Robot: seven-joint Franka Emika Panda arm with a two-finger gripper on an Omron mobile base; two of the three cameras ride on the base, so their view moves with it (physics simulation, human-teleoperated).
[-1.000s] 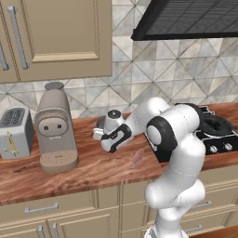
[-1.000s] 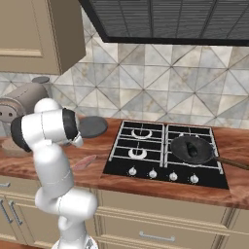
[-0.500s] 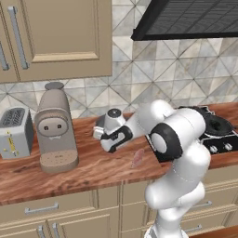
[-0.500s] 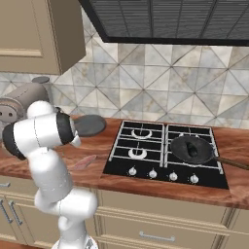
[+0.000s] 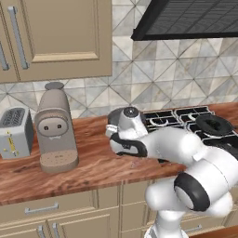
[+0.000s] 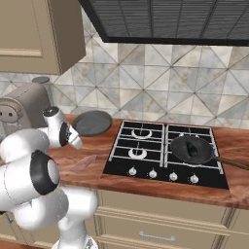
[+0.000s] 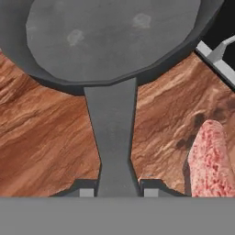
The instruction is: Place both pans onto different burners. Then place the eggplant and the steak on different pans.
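On your left, a silver toaster (image 5: 16, 132) sits on the wooden counter (image 5: 93, 169) near the wall, with a tan coffee machine (image 5: 55, 132) just beside it to the right. Look up and you see beige wall cabinets (image 5: 56, 37) with long metal handles, and a dark range hood (image 6: 165, 19) hanging over the cooktop. Behind it all runs a backsplash (image 6: 146, 92) of grey and cream triangular tiles. Below the counter edge you have beige drawers (image 6: 155, 231) with metal pulls.
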